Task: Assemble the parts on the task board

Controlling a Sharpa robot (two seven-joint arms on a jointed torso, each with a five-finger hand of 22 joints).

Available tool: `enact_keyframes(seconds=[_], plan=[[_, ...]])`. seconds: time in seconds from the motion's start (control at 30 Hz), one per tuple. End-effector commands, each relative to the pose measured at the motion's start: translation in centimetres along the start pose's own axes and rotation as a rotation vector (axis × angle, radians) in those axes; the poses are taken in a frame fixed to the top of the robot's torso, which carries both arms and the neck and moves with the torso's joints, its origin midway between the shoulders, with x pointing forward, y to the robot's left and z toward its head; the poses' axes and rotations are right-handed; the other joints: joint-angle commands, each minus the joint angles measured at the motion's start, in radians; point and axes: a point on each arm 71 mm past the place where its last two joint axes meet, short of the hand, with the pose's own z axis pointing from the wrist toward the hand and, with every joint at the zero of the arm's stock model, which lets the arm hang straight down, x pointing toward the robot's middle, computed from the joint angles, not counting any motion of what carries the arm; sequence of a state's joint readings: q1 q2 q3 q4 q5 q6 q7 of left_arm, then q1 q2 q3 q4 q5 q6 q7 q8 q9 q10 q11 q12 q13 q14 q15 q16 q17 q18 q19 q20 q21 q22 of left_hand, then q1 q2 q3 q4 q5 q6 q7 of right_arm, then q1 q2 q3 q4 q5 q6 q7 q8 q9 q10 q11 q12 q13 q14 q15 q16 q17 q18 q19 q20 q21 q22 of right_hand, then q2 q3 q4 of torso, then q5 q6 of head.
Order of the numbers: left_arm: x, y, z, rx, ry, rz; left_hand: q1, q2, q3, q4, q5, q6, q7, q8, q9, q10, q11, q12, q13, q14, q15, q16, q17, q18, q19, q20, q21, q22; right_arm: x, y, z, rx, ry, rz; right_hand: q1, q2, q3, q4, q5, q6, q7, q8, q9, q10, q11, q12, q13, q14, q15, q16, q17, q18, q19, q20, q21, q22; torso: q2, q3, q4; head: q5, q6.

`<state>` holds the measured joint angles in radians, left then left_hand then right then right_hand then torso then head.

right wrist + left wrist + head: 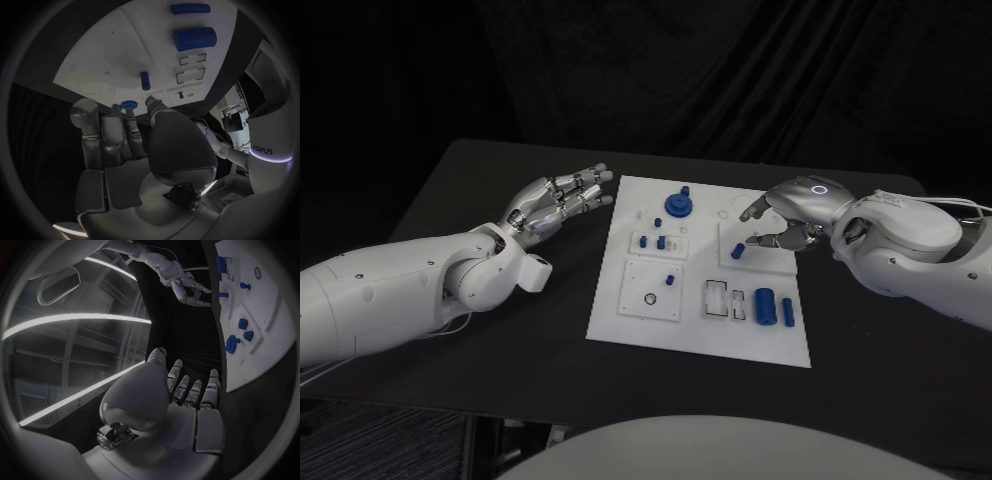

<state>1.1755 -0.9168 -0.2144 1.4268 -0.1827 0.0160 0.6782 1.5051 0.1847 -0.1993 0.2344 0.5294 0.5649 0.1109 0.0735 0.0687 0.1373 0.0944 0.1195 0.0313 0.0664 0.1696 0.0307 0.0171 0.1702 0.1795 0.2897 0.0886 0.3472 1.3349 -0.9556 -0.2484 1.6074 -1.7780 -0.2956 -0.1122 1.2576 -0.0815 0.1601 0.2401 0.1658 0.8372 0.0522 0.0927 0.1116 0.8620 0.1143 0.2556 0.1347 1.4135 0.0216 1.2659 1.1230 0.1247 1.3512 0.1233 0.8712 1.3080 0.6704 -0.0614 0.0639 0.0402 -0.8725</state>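
The white task board [625,320] lies in the middle of the black table. My right hand [783,225] hovers over its far right part with the fingers apart. Its fingertips are just beside a small blue peg [737,251] standing on the board, and a narrow gap shows between them. In the right wrist view that peg [129,105] sits just beyond the tip of my thumb. My left hand [560,205] floats off the board's far left corner, empty, with the fingers stretched out. A blue knob [678,205] stands at the far edge of the board.
A thick blue cylinder [764,305] and a slim one [790,312] lie at the board's near right, beside two rectangular slots [715,298]. Another short peg [671,280] stands mid-board. Small blue pieces [658,241] sit in the left block. Bare table surrounds the board.
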Motion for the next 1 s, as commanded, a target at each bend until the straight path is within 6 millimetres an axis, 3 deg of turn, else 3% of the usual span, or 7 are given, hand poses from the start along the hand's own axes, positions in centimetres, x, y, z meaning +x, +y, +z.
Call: enact_keyframes(seconds=[0.03,0.13,0.5,0.67,0.77,1.0], plan=[[0.2,-0.1,0.0,0.021,0.007,-0.01,0.011,0.001,0.002,-0.005,0.004,0.004,0.002,0.003,0.001,0.002,0.001,0.003,0.001,-0.001,0.0,0.002,0.0,-0.004,0.005,0.003,0.003,-0.001,0.7,0.0,0.1,0.0,0.02,0.009,0.013,-0.002,0.002,0.006,0.003,0.003,0.015,-0.002,-0.001,0.012,-0.001,0.001,-0.002,0.006,0.002,0.006,-0.001,-0.01,0.007,0.001,0.0,0.11,0.001,0.002,0.0012,-0.003,0.0],[0.2,0.0,0.0,0.02,0.008,-0.011,0.013,0.003,0.005,-0.005,0.005,0.004,0.002,0.003,0.001,0.002,0.001,0.003,0.001,-0.002,0.0,0.002,0.0,-0.004,0.005,0.003,0.003,-0.002,1.3,0.1,0.2,-0.007,0.031,0.015,0.018,-0.004,0.002,0.003,0.003,0.005,0.02,-0.002,-0.001,0.018,-0.001,-0.001,-0.004,0.006,0.002,0.005,-0.003,-0.01,0.007,0.002,-0.001,0.11,0.0,0.001,0.0043,-0.004,0.0],[0.2,0.1,0.0,0.017,0.01,-0.014,0.014,0.005,0.006,-0.006,0.005,0.004,0.002,0.003,0.001,0.001,0.002,0.003,0.001,-0.002,0.0,0.002,0.0,-0.005,0.005,0.003,0.003,-0.003,2.9,0.9,0.6,-0.038,0.062,0.031,0.031,-0.009,0.0,-0.001,0.003,0.006,0.032,-0.005,-0.003,0.046,-0.005,-0.002,-0.006,0.003,0.001,-0.001,-0.012,-0.008,0.006,0.003,-0.006,0.109,-0.001,-0.0016,0.0013,-0.001,0.0],[0.2,0.2,0.0,0.015,0.011,-0.016,0.015,0.006,0.007,-0.007,0.005,0.003,0.003,0.003,0.001,0.001,0.002,0.003,0.001,-0.002,0.0,0.002,0.0,-0.005,0.005,0.003,0.003,-0.003,3.3,1.3,0.8,-0.051,0.07,0.045,0.044,-0.008,0.002,-0.008,0.003,0.01,0.031,-0.005,-0.004,0.059,-0.006,-0.003,-0.007,0.001,0.001,-0.003,-0.015,-0.007,0.004,0.003,-0.01,0.108,-0.001,-0.001,0.0013,-0.003,0.0],[0.2,0.2,0.0,0.014,0.011,-0.016,0.015,0.006,0.007,-0.007,0.005,0.003,0.003,0.003,0.001,0.001,0.002,0.003,0.001,-0.002,0.0,0.002,0.0,-0.005,0.005,0.003,0.003,-0.003,3.5,1.5,0.9,-0.059,0.072,0.051,0.061,-0.006,0.006,-0.02,0.003,0.015,0.026,-0.004,-0.003,0.068,-0.008,-0.005,-0.007,-0.001,-0.002,-0.006,-0.019,-0.006,0.002,0.001,-0.015,0.107,0.0,-0.0001,0.0014,-0.003,0.0],[0.3,0.3,-0.1,0.008,0.016,-0.02,0.019,0.007,0.01,-0.01,0.007,0.004,0.004,0.003,0.001,0.002,0.004,0.004,0.001,-0.002,0.001,0.002,0.0,-0.006,0.005,0.003,0.003,-0.004,3.8,1.8,1.2,-0.068,0.062,0.057,0.158,0.013,0.048,-0.098,0.003,0.068,0.025,0.017,0.013,0.109,-0.014,-0.014,-0.01,-0.009,-0.007,-0.02,-0.038,-0.005,-0.005,-0.004,-0.033,0.104,-0.002,-0.0011,-0.0001,-0.002,0.0]])
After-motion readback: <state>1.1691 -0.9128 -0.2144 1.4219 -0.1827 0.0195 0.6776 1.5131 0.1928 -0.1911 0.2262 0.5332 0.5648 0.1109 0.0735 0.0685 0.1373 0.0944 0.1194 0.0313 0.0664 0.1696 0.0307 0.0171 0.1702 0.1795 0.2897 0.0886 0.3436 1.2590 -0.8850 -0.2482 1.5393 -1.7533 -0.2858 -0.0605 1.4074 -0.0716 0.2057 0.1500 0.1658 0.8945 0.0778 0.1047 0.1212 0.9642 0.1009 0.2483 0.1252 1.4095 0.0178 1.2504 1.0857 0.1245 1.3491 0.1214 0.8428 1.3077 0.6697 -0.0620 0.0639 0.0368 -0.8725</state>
